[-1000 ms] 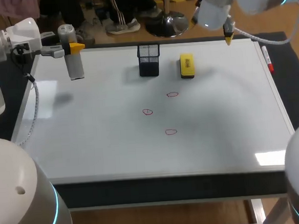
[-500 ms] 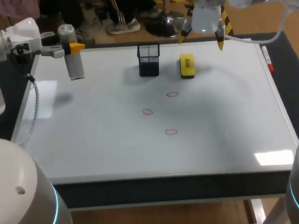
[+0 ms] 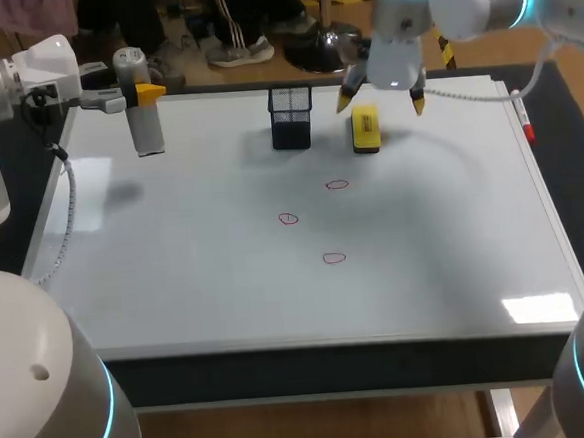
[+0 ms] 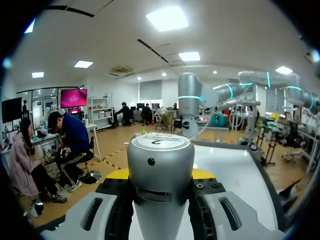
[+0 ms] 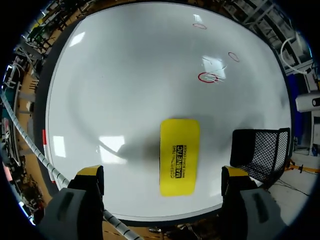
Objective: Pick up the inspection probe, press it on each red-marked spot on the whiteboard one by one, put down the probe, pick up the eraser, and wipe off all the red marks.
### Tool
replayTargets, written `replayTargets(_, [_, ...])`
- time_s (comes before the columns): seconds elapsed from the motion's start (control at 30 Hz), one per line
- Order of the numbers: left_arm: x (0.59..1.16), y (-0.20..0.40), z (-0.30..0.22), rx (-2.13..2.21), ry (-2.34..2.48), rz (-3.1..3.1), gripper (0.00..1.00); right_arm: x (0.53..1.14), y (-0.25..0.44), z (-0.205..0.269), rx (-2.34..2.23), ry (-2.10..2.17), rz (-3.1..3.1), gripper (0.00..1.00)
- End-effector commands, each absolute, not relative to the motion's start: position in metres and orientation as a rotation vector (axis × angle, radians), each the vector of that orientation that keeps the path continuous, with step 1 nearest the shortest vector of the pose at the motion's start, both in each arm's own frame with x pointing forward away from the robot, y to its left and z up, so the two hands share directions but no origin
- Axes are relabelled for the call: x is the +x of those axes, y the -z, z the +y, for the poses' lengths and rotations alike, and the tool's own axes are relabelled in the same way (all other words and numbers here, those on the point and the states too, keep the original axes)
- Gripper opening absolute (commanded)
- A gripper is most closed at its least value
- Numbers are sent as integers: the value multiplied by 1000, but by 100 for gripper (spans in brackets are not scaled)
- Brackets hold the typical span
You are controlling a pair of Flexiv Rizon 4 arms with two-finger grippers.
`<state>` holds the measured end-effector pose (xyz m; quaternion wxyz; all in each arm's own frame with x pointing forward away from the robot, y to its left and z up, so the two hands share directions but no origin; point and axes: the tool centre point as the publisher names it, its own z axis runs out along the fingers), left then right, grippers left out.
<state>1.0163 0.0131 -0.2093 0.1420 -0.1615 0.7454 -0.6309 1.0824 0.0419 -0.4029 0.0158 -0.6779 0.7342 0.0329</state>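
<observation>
right wrist view: right claw (image 5: 162, 174) spread wide over eraser (image 5: 179, 156), lined up to grab; left claw (image 3: 141, 92) pinches probe (image 3: 146, 129) aside, clear of red marks (image 3: 335, 258).

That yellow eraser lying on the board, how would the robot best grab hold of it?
From straight above, by its two long sides. The eraser lies flat on the whiteboard, so only its top and edges are reachable, and it is narrower across than along. The open right gripper hangs over it with a finger off each long side.
</observation>
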Motion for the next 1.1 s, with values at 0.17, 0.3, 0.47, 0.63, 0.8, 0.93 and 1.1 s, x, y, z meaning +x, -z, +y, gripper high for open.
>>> replayTargets(0.17, [1016, 209, 13, -466, 1821, 2148, 0, 1084, 418, 50, -2135, -91, 2257, 100])
replayTargets(0.3, [1016, 209, 13, -466, 1821, 2148, 0, 1084, 422, 52, -2133, -80, 2269, 100])
replayTargets(0.47, [1016, 209, 13, -466, 1821, 2148, 0, 1086, 424, 52, -2124, -88, 2270, 100])
replayTargets(0.63, [1016, 209, 13, -466, 1821, 2148, 0, 1087, 425, 55, -2147, -89, 2261, 100])
replayTargets(0.8, [1016, 209, 13, -466, 1821, 2148, 0, 1085, 423, 57, -2156, -92, 2253, 100])
replayTargets(0.93, [1016, 209, 13, -466, 1821, 2148, 0, 1083, 424, 57, -2159, -107, 2250, 69])
replayTargets(1.1, [1016, 209, 13, -466, 1821, 2148, 0, 1080, 423, 56, -2168, -151, 2235, 0])
